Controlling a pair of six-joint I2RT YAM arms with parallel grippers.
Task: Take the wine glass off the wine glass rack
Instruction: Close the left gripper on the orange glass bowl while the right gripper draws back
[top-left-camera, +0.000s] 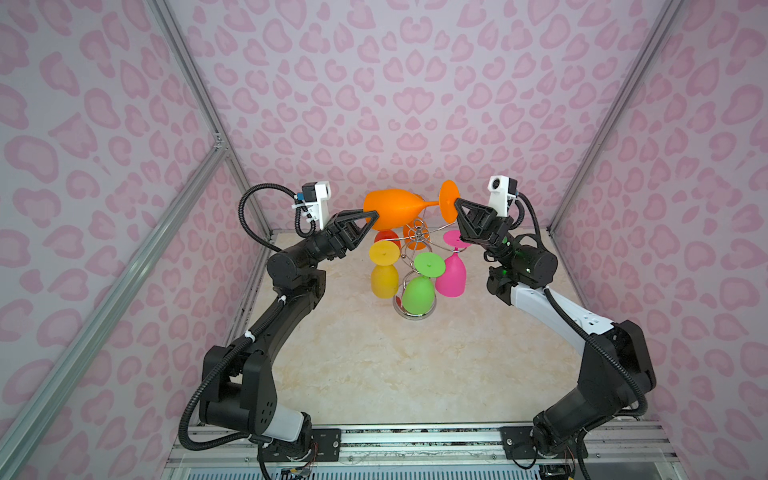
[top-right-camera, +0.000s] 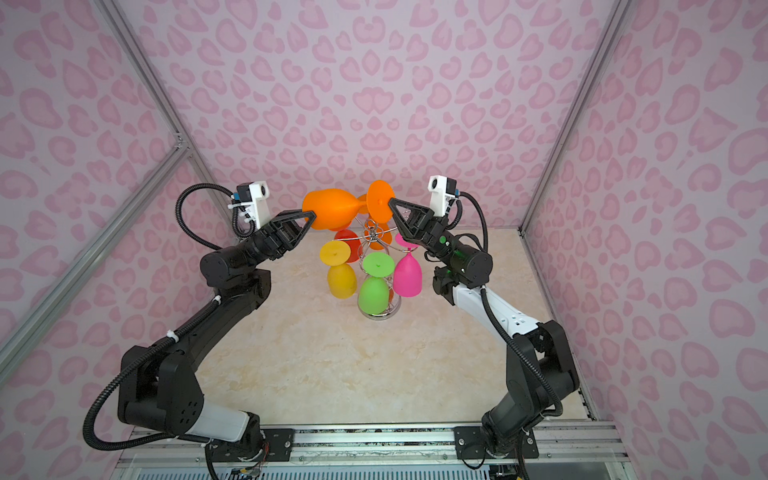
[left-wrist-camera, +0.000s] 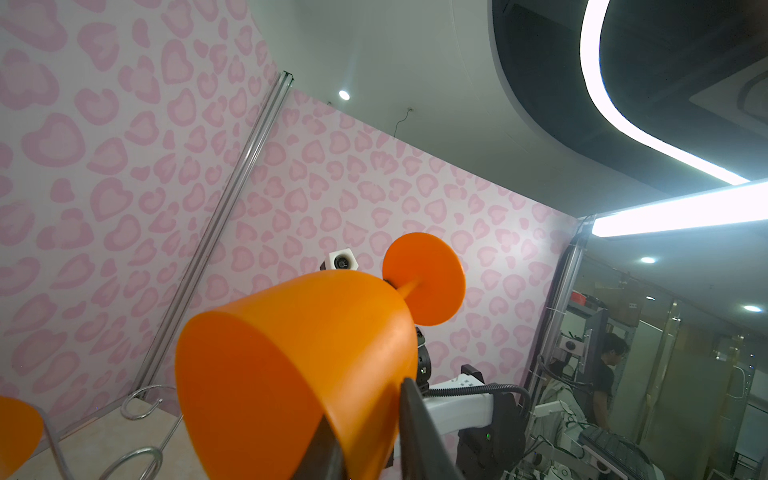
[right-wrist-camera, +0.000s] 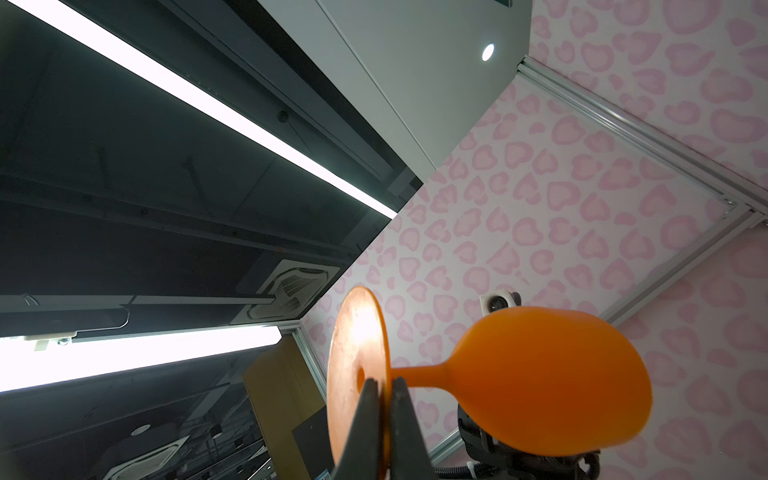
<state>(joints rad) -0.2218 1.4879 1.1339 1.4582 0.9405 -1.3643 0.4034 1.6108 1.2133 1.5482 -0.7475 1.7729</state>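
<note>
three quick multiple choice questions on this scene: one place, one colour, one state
1. Where is the held wine glass? a) on the table b) in the air, off the wine glass rack c) hanging from a rack arm
2. Its colour? a) green b) pink c) orange
3. The right gripper is a) open b) shut on the glass's foot c) shut on nothing
Answers: 1 b, it lies sideways, lifted clear; 2 c, bowl and foot are orange; 3 b, the jaws pinch the foot disc.
</note>
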